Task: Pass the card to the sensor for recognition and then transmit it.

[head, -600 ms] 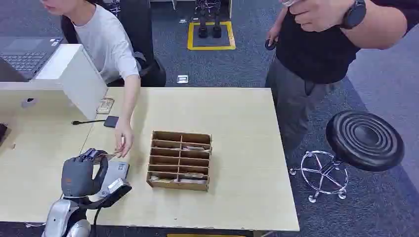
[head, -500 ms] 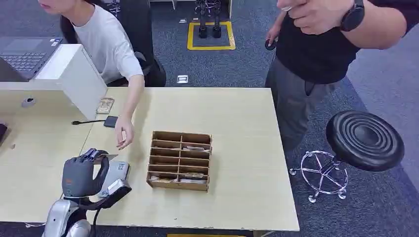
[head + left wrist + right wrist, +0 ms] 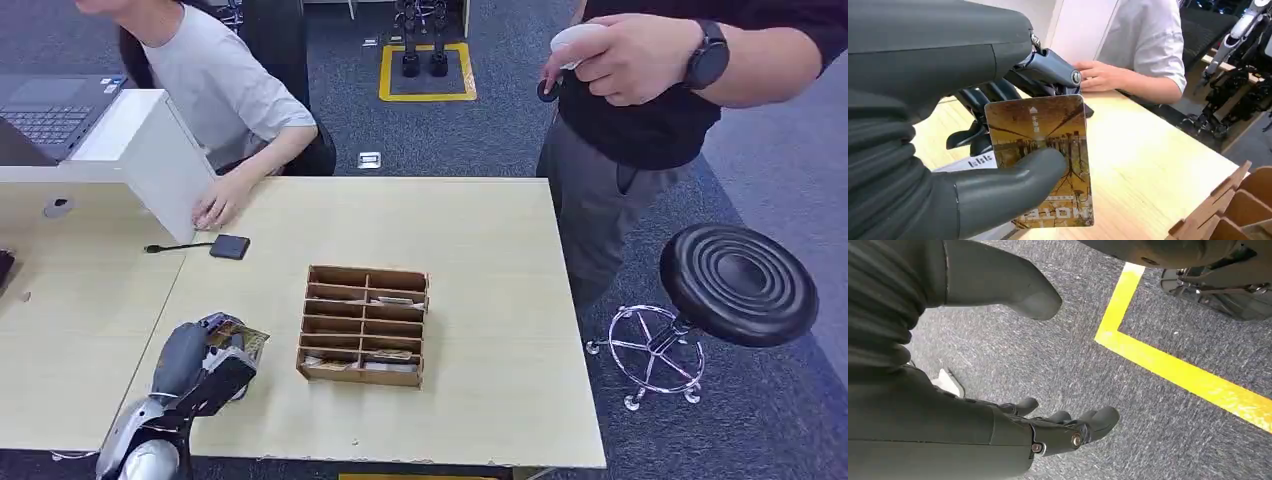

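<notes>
Left hand [image 3: 205, 352] sits over the near-left part of the table [image 3: 480, 260], just left of the wooden compartment box [image 3: 364, 325]. It pinches the card [image 3: 1043, 155] between thumb and darker fingers [image 3: 1048, 70]; the thumb presses across the card's printed face, the fingers lie behind its top edge. Card is yellow-brown with a print of bare trees, held upright off the tabletop. A pale flat device, the sensor [image 3: 970, 162], lies on the table directly beneath the hand; whether the card touches it cannot be told.

Right hand [image 3: 1048, 432] hangs over grey carpet beside a yellow floor line [image 3: 1173, 370], fingers loosely apart, holding nothing.

Seated person's hand [image 3: 215, 208] rests at the far-left table edge, near a small black adapter [image 3: 229, 246]. Standing person at far right; black stool [image 3: 738, 283] beside the table
</notes>
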{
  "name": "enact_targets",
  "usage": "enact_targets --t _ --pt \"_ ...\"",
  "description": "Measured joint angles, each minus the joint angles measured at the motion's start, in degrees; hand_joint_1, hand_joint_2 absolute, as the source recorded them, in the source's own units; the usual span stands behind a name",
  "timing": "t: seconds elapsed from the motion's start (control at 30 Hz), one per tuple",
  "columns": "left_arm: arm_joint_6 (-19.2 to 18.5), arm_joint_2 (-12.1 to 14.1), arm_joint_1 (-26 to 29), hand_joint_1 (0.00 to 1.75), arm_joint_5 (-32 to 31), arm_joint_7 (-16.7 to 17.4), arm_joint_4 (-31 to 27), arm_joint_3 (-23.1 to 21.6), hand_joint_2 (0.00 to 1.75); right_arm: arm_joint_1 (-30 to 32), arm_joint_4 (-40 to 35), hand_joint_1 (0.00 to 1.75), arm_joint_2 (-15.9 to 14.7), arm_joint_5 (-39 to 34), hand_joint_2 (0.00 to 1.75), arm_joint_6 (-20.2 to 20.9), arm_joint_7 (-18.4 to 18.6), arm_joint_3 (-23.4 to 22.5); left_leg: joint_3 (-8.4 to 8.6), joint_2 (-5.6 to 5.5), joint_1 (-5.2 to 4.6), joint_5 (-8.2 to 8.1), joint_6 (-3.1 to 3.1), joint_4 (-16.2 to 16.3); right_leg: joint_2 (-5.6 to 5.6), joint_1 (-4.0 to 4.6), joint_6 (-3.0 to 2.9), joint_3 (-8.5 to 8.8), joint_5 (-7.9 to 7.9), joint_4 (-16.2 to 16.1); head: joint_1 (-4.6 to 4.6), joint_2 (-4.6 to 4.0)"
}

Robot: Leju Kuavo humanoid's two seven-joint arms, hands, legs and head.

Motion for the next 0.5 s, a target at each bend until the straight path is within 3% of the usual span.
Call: enact_targets --t 0.23,0.5 --pt "1.27 0.0 0.36 1.75 -4.66 1.62 1.42 0.52 1.75 0.01 0.0 0.0 0.0 -0.18 1.75 0.02 0.0 0.07 0.0 0.0 0.0 0.0 0.0 0.0 0.0 0.0 0.0 0.0 0.0 0.0 0.0 0.02" --pt "2.16 -0.02 0.62 1.75 -4.79 1.88 2.43 1.33 1.75 0.03 0.0 0.0 0.0 -0.57 1.75 0.0 -0.15 0.44 0.0 0.0 0.0 0.0 0.0 0.0 0.0 0.0 0.0 0.0 0.0 0.0 0.0 0.02"
